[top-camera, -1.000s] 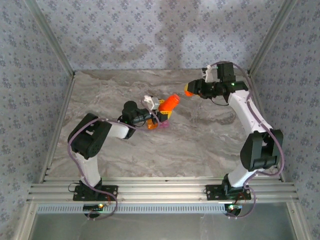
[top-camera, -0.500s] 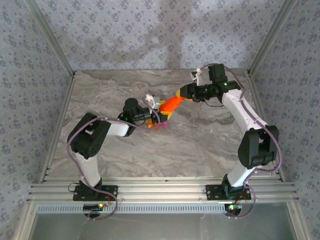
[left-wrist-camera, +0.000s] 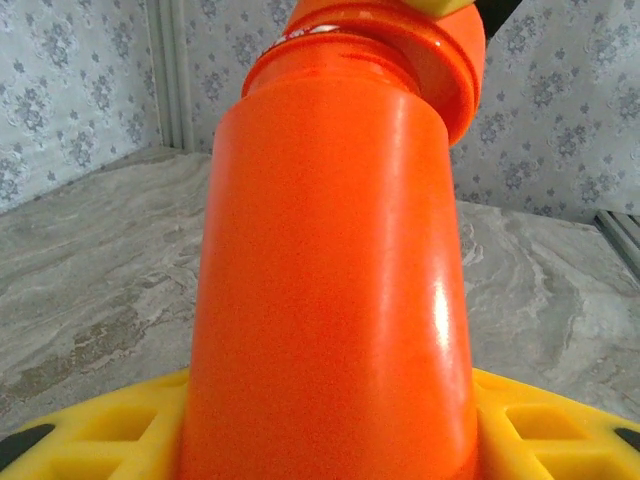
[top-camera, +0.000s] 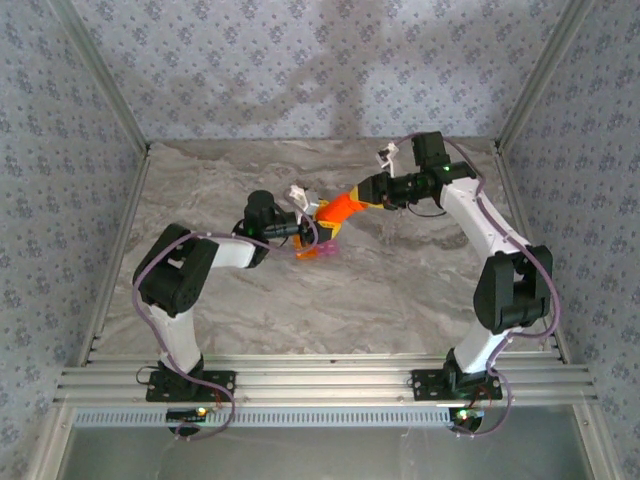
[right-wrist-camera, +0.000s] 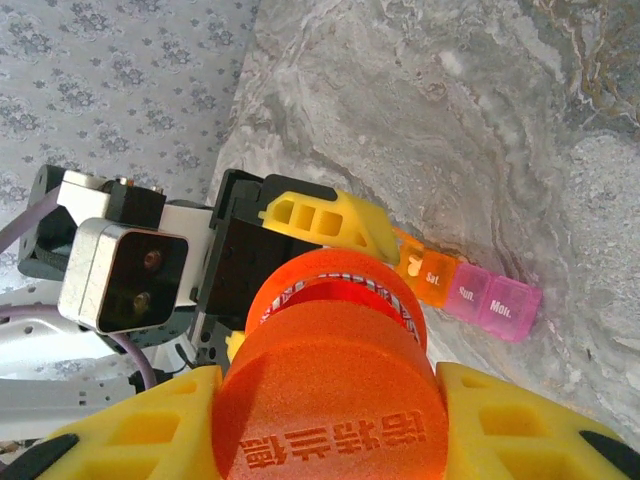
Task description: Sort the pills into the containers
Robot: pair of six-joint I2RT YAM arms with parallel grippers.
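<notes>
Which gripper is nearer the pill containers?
Left. The left gripper, holding the bottle, sits partly over the containers. The right gripper grips the cap at the bottle's top end, farther from them.

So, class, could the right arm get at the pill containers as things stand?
Probably not yet. The right gripper is shut on the orange cap atop the bottle, which the left gripper holds. The containers lie partly under the left gripper, so both that gripper and the full jaws hinder it.

Even, bright light; soft shadow on back wall (top-camera: 330, 70); glare on orange bottle (left-wrist-camera: 330, 280).
</notes>
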